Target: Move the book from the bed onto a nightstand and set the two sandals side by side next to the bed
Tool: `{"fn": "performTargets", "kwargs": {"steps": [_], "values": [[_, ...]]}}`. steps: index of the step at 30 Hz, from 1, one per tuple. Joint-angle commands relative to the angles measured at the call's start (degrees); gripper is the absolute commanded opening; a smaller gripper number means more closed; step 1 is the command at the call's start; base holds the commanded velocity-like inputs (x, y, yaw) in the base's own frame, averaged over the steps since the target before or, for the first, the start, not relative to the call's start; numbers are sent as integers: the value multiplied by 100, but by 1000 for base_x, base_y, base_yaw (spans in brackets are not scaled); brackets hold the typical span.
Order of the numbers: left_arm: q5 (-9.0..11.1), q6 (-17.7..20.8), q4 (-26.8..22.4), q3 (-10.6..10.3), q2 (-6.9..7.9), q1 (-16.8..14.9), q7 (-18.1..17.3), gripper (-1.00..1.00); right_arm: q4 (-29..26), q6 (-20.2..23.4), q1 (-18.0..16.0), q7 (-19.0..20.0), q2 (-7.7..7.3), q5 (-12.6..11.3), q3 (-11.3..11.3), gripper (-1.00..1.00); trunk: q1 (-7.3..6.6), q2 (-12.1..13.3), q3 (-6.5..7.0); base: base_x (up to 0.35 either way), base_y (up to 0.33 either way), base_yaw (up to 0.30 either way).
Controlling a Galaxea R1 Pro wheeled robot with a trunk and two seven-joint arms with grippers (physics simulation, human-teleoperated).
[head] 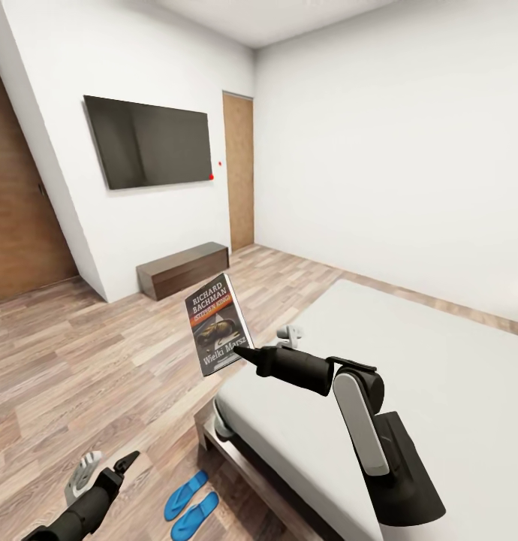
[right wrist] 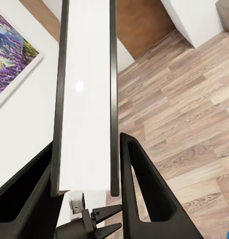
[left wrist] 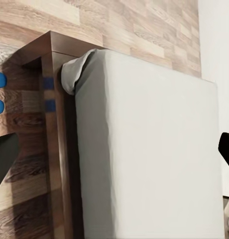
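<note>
Bedroom (head: 379, 135) had white walls and wood-plank floor, w/ a black wall screen (head: 150, 143) and a long low dark cabinet (head: 182, 269) under it. Bed (head: 439, 376) filled the head view's lower right: pale mattress on dark frame; left wrist view showed its mattress corner (left wrist: 74, 69) over the frame. Right arm reached out over the bed's corner, right gripper (head: 240, 352) clamped on the book (head: 218, 324), which was held upright and tilted in the air above the floor, just off the mattress edge, cover toward the head cam. In right wrist view the book (right wrist: 87, 99) ran edge-on between the two fingers (right wrist: 139, 189), both touching it. Two sandals (head: 190, 502) lay side by side on the floor near the bed's corner. Left gripper (head: 124, 464) hung low beside them; fingers apart in left wrist view, nothing between.
</note>
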Motion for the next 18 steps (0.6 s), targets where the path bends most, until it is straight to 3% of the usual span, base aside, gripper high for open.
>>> {"fn": "performTargets", "kwargs": {"steps": [1, 18], "values": [[49, 30, -9, 9, 0, 1, 16, 100, -1, 22, -6, 46, 4, 40, -5, -100, 4, -12, -2, 0, 0, 81], [59, 24, 11, 23, -5, 1, 12, 100, 10, 52, -6, 71, -9, 35, -28, -100, 4, -12, 103, 0, 0, 55]]}}
